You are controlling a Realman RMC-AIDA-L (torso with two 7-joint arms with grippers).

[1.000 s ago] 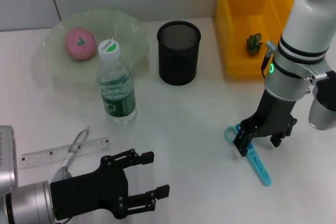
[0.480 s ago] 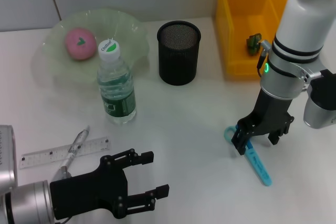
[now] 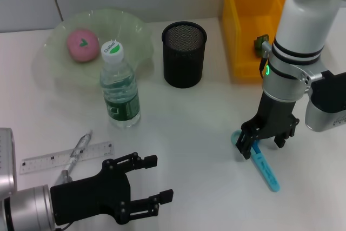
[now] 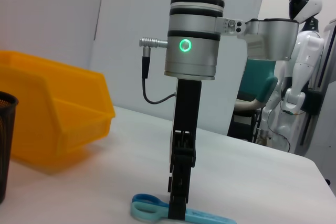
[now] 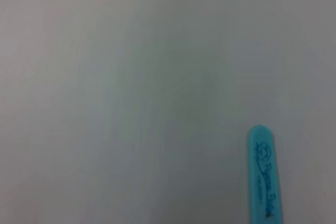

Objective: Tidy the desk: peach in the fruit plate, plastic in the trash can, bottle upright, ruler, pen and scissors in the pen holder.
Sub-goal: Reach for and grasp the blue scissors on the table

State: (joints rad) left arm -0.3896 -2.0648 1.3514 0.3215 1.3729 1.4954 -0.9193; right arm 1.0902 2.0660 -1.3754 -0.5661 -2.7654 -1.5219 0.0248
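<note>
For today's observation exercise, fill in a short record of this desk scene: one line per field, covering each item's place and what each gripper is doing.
peach: in the fruit plate
bottle: upright, in front of the plate
pen holder: empty, as far as visible
ruler and pen: flat on the desk, pen lying across the ruler
scissors: flat on the desk
trash can: a small green item inside
right gripper: open, down over the scissors' handle end
left gripper: open, near the ruler, holding nothing
</note>
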